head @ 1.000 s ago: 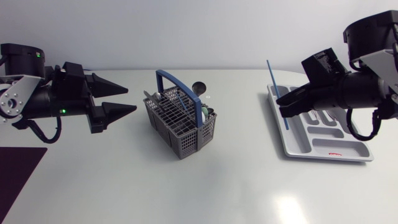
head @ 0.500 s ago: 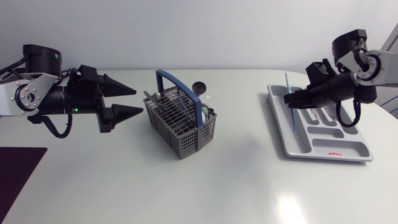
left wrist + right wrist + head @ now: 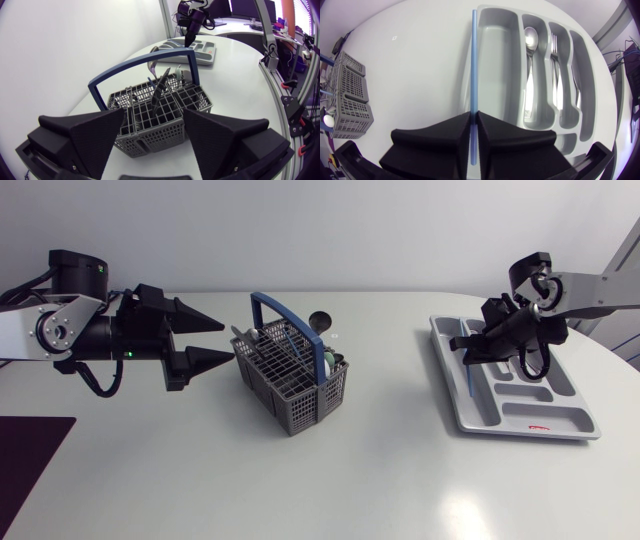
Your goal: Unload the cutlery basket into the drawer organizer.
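R pincer (image 3: 474, 114) clamps thin blue rod (image 3: 473, 60) at grey organizer (image 3: 497, 60); L pincer (image 3: 153, 111) agape nr mesh basket (image 3: 155, 134).

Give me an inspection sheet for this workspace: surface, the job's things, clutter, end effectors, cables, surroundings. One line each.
Surface: white table, no spills seen.
Job's things: grey cutlery basket with blue handle, loaded; drawer organizer holding a spoon and fork; blue straw along its long outer edge.
Clutter: dark mat at the table's near-left corner.
End effectors: left end effector open, facing the cutlery basket; right end effector shut on the blue straw.
Cables: left-wrist cable and right-wrist cable, black loops.
Surroundings: desks with monitors beyond the table, metal frame at its edge.
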Motion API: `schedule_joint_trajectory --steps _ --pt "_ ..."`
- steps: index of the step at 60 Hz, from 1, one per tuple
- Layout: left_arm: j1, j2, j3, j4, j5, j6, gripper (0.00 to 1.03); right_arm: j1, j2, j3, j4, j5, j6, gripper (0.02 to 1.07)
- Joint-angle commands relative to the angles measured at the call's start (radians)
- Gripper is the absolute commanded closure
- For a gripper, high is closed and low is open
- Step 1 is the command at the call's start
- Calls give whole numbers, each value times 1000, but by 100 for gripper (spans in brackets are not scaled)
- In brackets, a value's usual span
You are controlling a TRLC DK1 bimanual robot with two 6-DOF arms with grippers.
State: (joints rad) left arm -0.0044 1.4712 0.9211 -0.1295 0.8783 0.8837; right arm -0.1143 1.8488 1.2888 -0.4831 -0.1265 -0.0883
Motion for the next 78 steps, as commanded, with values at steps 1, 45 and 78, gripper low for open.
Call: schedule_joint_trajectory --steps 1,45,78 --pt "-5 21 25 1 8 32 18 -10 53 29 -8 11 33 98" --pt "-63 129 110 -1 10 115 42 90 -74 -75 26 50 10 7" --pt "-77 150 190 -157 27 325 97 168 -102 -149 54 70 -1 7"
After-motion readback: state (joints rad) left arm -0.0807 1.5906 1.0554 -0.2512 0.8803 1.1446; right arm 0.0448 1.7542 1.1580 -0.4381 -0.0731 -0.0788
